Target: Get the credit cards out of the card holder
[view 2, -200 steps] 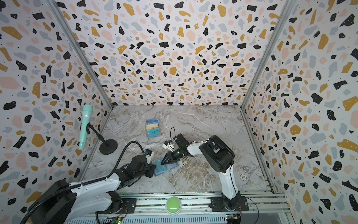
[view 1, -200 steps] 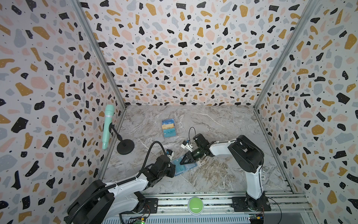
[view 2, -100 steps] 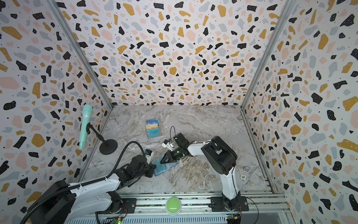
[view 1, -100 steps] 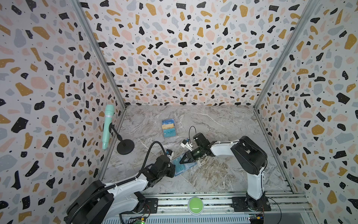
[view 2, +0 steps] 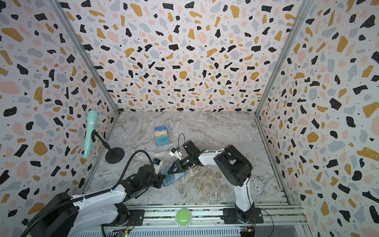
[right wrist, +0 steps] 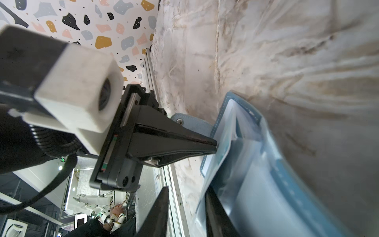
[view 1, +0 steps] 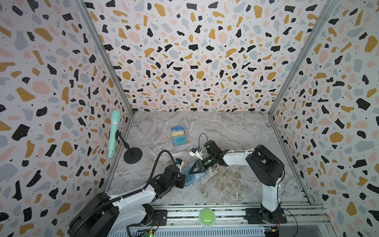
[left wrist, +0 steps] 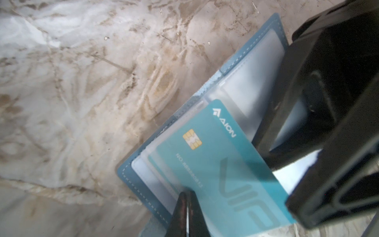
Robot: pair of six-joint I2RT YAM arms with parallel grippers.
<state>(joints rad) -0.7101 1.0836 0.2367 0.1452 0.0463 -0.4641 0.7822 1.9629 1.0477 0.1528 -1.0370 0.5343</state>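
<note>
change since a second ago: the elbow of the right arm (view 1: 264, 164) has shifted slightly to the right; the right gripper has risen a little; the left gripper, the holder and all else lie where they were.
card holder (view 1: 194, 178): open on the table (view 1: 235, 133), near the middle, between the two grippers; clear pockets face up, snap tab (right wrist: 185, 121) beside the left gripper.
teal card (left wrist: 215, 164): slantwise across the holder, partly covered by a clear pocket; chip and pale lettering show.
left gripper (left wrist: 187, 198): pressed together, pinching the teal card's edge.
right gripper (view 1: 190, 171): jaws partly spread, gripping nothing; one finger lies on the holder's clear pocket.
other credit cards (view 2: 161, 134): blue, gold and teal, in a clear rack (view 2: 163, 143) farther back, well apart from the holder.
surface: grey-brown marble pattern; small round discs (view 2: 260, 180) at near right.
room: terrazzo-print walls (view 1: 184, 51) on three sides; mint microphone (view 1: 113, 133) on a black stand at left; green button (view 1: 207, 215) on the near rail.
</note>
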